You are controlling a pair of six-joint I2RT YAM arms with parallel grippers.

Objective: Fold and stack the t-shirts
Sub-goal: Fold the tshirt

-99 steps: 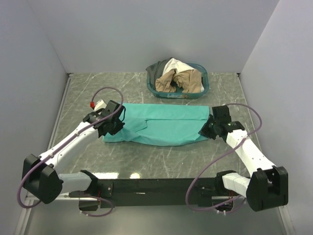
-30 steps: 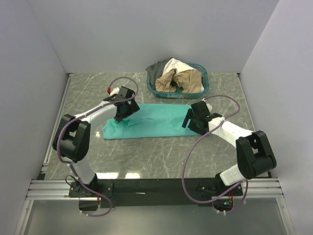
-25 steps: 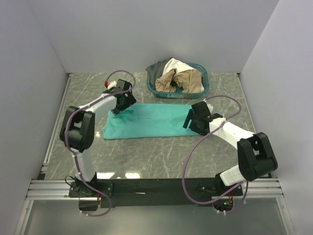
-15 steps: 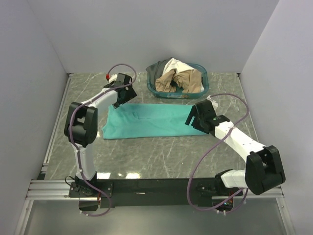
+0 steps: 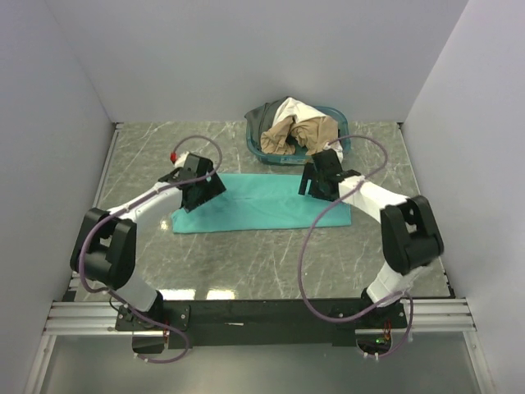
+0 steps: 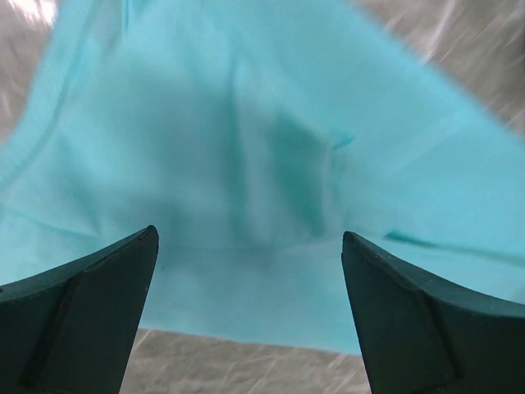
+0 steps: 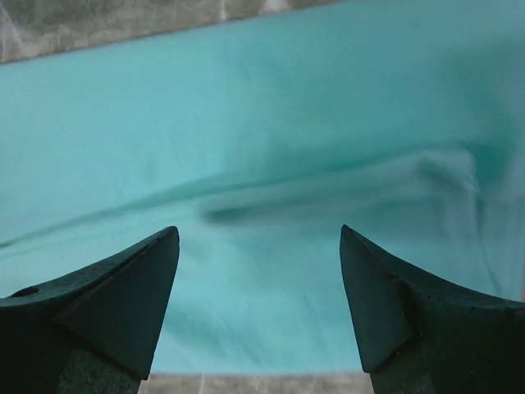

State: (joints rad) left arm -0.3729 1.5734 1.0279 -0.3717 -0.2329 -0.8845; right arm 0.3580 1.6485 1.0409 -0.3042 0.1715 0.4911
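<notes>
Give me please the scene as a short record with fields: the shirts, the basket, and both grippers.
teal-green t-shirt: lying flat on the table as a long folded strip
basket: behind it, holding a heap of t-shirts, cream-white, tan and dark grey
left gripper: open, above the strip's left end
right gripper: open, above its right part
</notes>
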